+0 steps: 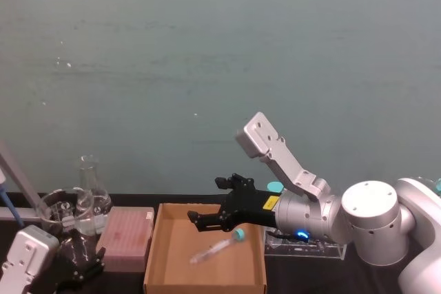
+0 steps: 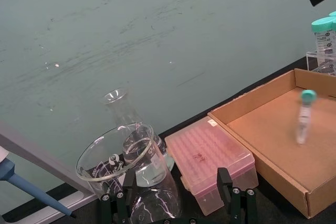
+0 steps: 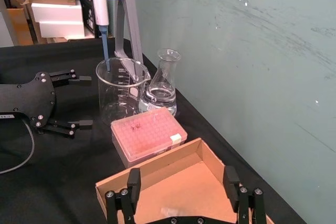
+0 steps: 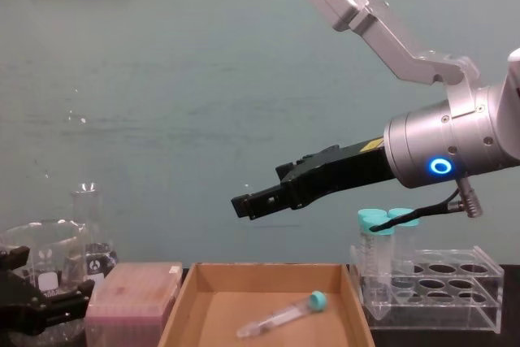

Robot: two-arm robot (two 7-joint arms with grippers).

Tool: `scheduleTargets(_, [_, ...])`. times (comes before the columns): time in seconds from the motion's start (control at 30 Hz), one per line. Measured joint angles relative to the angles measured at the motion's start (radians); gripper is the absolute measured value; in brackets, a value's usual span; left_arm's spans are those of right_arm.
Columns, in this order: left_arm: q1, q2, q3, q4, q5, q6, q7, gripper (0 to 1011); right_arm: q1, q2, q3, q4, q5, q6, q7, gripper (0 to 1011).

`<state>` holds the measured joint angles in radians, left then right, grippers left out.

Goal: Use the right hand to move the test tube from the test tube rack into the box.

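Note:
My right gripper (image 1: 200, 219) (image 4: 244, 205) hangs open over the cardboard box (image 1: 155, 246) (image 4: 180, 314), nothing between its fingers (image 3: 132, 181). The test tube (image 1: 217, 247) (image 4: 284, 313), slim and clear with a teal cap, is inside the box below the gripper, free of it and blurred; in the chest view it lies tilted on the floor, cap toward the rack. In the left wrist view the test tube (image 2: 304, 116) looks nearly upright. The clear test tube rack (image 4: 431, 286) (image 1: 303, 247) stands right of the box with three fat teal-capped tubes (image 4: 378, 237). My left gripper (image 1: 79, 263) (image 3: 81, 102) rests open at the near left.
A pink lidded plastic box (image 1: 127, 235) (image 2: 210, 156) sits just left of the cardboard box. Left of it stand a glass beaker (image 2: 118, 153) and a conical flask (image 1: 89, 191). A pipette on a stand (image 3: 100, 9) rises left of them. A teal wall backs the table.

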<state>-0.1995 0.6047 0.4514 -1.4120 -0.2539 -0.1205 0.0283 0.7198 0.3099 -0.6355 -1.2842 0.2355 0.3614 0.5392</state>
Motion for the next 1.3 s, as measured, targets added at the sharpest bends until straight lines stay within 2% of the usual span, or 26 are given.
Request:
scheduleTargets(0.03, [0.0, 0.0, 0.0, 0.0, 0.0, 0.0, 0.0, 1000, 0.0, 0.0, 0.001, 0.0, 0.001, 0.001, 0.001, 1003])
scheduleTargets(0.33, [0.0, 0.0, 0.0, 0.0, 0.0, 0.0, 0.0, 1000, -0.005, 0.015, 0.028, -0.035, 0.027, 0.014, 0.01, 1000])
scheduleTargets(0.7, [0.0, 0.0, 0.0, 0.0, 0.0, 0.0, 0.0, 1000, -0.05, 0.094, 0.09, -0.183, 0.074, 0.054, -0.009, 1000])
scheduleTargets(0.9, [0.0, 0.0, 0.0, 0.0, 0.0, 0.0, 0.0, 1000, -0.098, 0.15, 0.143, -0.277, 0.108, 0.067, -0.039, 1000])
scheduleTargets(0.93, [0.0, 0.0, 0.0, 0.0, 0.0, 0.0, 0.0, 1000, -0.113, 0.162, 0.16, -0.3, 0.118, 0.067, -0.051, 1000])
scheduleTargets(1.13, [0.0, 0.0, 0.0, 0.0, 0.0, 0.0, 0.0, 1000, -0.179, 0.193, 0.227, -0.364, 0.156, 0.067, -0.109, 1000])
scheduleTargets(1.23, [0.0, 0.0, 0.0, 0.0, 0.0, 0.0, 0.0, 1000, -0.232, 0.209, 0.274, -0.402, 0.178, 0.066, -0.155, 1000])
scheduleTargets(1.3, [0.0, 0.0, 0.0, 0.0, 0.0, 0.0, 0.0, 1000, -0.252, 0.213, 0.29, -0.413, 0.185, 0.064, -0.171, 1000])
